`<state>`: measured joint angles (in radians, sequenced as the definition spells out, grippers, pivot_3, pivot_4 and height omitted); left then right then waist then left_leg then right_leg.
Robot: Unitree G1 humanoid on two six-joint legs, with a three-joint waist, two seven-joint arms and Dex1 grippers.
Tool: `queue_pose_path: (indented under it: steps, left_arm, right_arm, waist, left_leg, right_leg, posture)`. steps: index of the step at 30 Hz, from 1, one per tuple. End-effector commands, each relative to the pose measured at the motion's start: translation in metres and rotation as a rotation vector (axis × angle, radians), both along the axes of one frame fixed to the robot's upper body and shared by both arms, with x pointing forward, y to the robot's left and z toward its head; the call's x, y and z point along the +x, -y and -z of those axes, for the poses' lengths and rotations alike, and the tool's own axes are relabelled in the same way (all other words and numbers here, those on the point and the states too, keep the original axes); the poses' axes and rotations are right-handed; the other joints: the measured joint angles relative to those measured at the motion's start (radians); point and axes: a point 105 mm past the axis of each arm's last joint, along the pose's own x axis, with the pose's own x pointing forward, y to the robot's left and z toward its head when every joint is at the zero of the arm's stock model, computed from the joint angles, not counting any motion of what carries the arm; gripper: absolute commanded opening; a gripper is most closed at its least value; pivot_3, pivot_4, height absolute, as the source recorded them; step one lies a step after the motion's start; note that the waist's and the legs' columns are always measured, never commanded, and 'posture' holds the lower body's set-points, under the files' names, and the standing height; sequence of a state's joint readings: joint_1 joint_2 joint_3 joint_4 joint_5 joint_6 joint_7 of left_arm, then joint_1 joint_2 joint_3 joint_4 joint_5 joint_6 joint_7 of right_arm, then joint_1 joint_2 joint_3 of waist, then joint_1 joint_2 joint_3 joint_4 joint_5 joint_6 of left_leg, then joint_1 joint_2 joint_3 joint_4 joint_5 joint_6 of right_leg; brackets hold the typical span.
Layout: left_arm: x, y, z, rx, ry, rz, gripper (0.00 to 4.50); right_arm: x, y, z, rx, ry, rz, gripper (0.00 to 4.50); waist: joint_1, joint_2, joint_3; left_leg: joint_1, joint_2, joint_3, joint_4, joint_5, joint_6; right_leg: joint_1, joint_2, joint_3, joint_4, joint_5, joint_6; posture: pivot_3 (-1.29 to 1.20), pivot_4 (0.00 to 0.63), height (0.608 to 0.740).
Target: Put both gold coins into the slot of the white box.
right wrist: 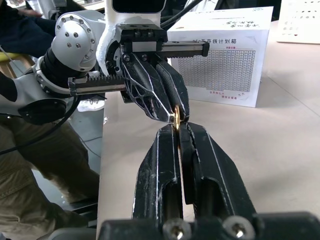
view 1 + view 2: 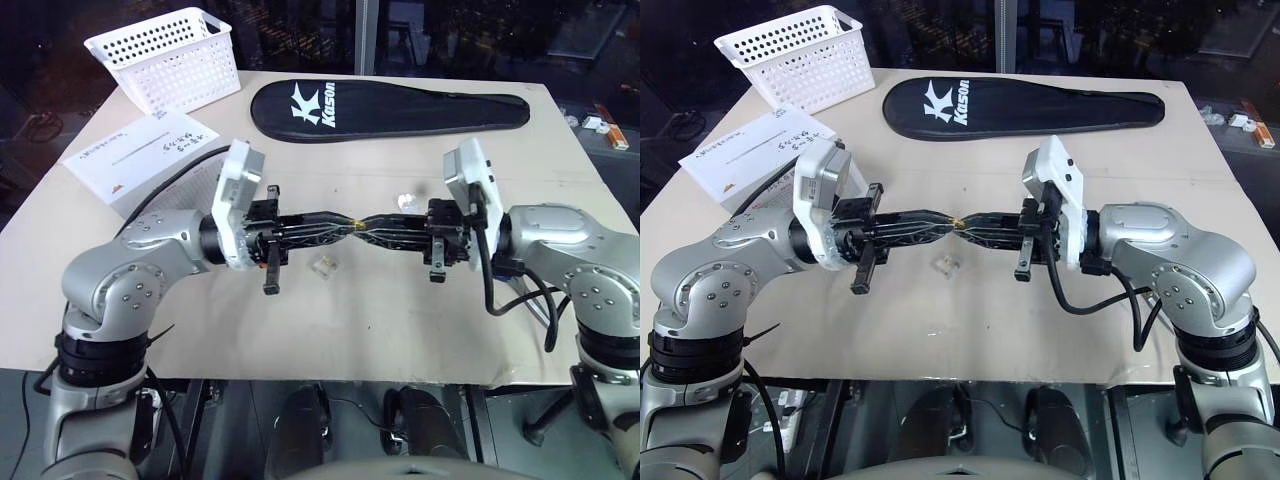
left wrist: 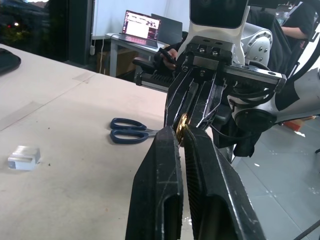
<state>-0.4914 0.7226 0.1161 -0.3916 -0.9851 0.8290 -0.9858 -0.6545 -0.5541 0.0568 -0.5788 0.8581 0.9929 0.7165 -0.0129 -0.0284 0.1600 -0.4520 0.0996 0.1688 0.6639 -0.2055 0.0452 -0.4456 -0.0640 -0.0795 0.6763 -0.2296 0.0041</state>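
Gold coin (image 3: 181, 128) sits edge-on between the two grippers, which meet tip to tip above the middle of the table (image 2: 400, 330). Left gripper (image 2: 345, 229) and right gripper (image 2: 372, 230) both point level at each other, fingers pinched nearly together on the coin from opposite sides; which one actually bears it I cannot tell. Looks like a hand-over. Only one coin seen. White box (image 2: 140, 160) stands well off to the left, beyond the left arm, so that arm is nearer; the slot on its top is not readable here. Table is pale board, also carrying a white basket (image 2: 170, 55), black racket cover (image 2: 390, 108), scissors (image 3: 131, 130), and clear plastic pieces (image 2: 324, 264). Dark glass behind.
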Motion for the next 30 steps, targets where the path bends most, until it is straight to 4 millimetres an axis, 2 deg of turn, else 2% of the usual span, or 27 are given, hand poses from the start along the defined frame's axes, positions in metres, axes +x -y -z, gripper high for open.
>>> queue_pose_path:
  steps: [1, 7, 8, 9, 11, 12, 15, 17, 21, 24, 27, 30]
  left_arm:
    - [-0.005, 0.005, -0.008, -0.009, 0.041, 0.027, 0.15]
    - [-0.005, 0.003, -0.01, -0.025, 0.037, 0.006, 0.15]
    - [-0.004, 0.002, -0.01, -0.029, 0.037, -0.003, 0.0]
    - [-0.004, 0.0, -0.012, -0.036, 0.036, -0.016, 0.0]
    - [-0.003, -0.002, -0.013, -0.042, 0.035, -0.031, 0.0]
    - [-0.001, -0.007, -0.015, -0.053, 0.026, -0.066, 0.0]
    - [0.005, -0.024, -0.02, -0.083, 0.009, -0.188, 0.0]
    - [0.013, -0.04, -0.025, -0.095, 0.009, -0.274, 0.0]
    - [0.038, -0.097, -0.05, -0.11, 0.059, -0.537, 0.0]
    - [0.059, -0.165, -0.073, -0.044, 0.111, -0.822, 0.0]
    - [0.067, -0.197, -0.08, 0.046, 0.096, -0.902, 0.0]
    - [0.075, -0.228, -0.075, 0.232, 0.062, -0.986, 0.0]
  right_arm:
    - [-0.015, -0.007, -0.012, 0.02, 0.061, -0.079, 0.0]
    - [-0.015, -0.007, -0.016, 0.05, 0.053, -0.086, 0.0]
    - [-0.015, -0.006, -0.016, 0.054, 0.049, -0.087, 0.61]
    - [-0.014, -0.006, -0.016, 0.051, 0.048, -0.083, 0.92]
    - [-0.014, -0.005, -0.015, 0.047, 0.046, -0.077, 1.87]
    - [-0.012, -0.004, -0.016, 0.052, 0.052, -0.058, 2.2]
    - [-0.006, 0.003, -0.018, 0.063, 0.078, 0.001, 3.82]
    - [-0.004, 0.006, -0.019, 0.062, 0.107, 0.034, 4.39]
    - [-0.008, 0.016, -0.027, 0.074, 0.178, 0.055, 4.39]
    - [-0.009, 0.024, -0.035, 0.071, 0.253, 0.089, 4.39]
    - [-0.007, 0.03, -0.041, 0.082, 0.293, 0.131, 4.39]
    - [-0.007, 0.033, -0.044, 0.089, 0.302, 0.143, 4.39]
  waist:
    - [0.0, 0.0, 0.0]
    - [0.0, 0.0, 0.0]
    - [0.0, 0.0, 0.0]
    - [0.0, 0.0, 0.0]
    - [0.0, 0.0, 0.0]
    - [0.0, 0.0, 0.0]
    - [-0.002, 0.0, 0.0]
    - [-0.001, 0.0, 0.0]
    - [0.001, 0.0, 0.0]
    - [0.0, -0.001, 0.001]
    - [0.0, -0.001, 0.001]
    - [0.007, -0.001, 0.001]
  left_leg:
    - [0.0, 0.0, 0.0, 0.0, 0.0, 0.0]
    - [0.0, 0.0, 0.0, 0.0, 0.0, 0.0]
    - [0.0, 0.0, 0.0, 0.0, 0.0, 0.0]
    - [0.0, 0.0, 0.0, 0.0, 0.0, 0.0]
    - [0.0, 0.0, 0.0, 0.0, 0.0, 0.0]
    - [0.0, 0.0, 0.0, 0.0, 0.0, 0.0]
    - [0.0, 0.0, 0.0, 0.0, 0.0, 0.0]
    - [0.0, 0.0, -0.001, 0.0, 0.0, 0.0]
    - [0.0, 0.0, -0.001, 0.0, 0.0, 0.0]
    - [0.0, 0.0, -0.001, 0.001, -0.001, 0.002]
    - [0.0, 0.001, 0.0, 0.0, -0.002, 0.003]
    - [-0.001, 0.0, 0.0, -0.001, -0.002, 0.003]
  right_leg:
    - [0.0, 0.0, 0.0, 0.0, 0.0, 0.0]
    - [0.0, 0.0, 0.0, 0.0, 0.0, 0.0]
    - [0.0, 0.0, 0.0, 0.0, 0.0, 0.0]
    - [0.0, 0.0, 0.0, 0.0, 0.0, 0.0]
    - [0.0, 0.0, 0.0, 0.0, 0.0, 0.0]
    - [0.0, 0.0, 0.0, 0.0, 0.0, 0.0]
    - [0.0, 0.0, 0.0, 0.0, 0.0, 0.0]
    - [0.0, 0.0, 0.0, 0.0, 0.0, 0.0]
    - [0.0, 0.0, -0.001, 0.0, -0.001, 0.001]
    - [0.0, 0.0, -0.001, 0.0, -0.001, 0.002]
    - [0.0, 0.0, -0.002, -0.001, -0.002, 0.001]
    - [-0.001, -0.001, -0.003, -0.003, -0.003, -0.001]
  posture:
    - [0.0, 0.15, 0.74]
    - [0.0, 0.15, 0.74]
    - [0.0, 0.15, 0.74]
    - [0.0, 0.15, 0.74]
    - [0.0, 0.15, 0.74]
    - [0.0, 0.15, 0.74]
    - [0.0, 0.15, 0.74]
    - [0.0, 0.15, 0.74]
    - [0.0, 0.15, 0.74]
    - [0.0, 0.15, 0.74]
    - [0.0, 0.15, 0.74]
    - [0.0, 0.15, 0.74]
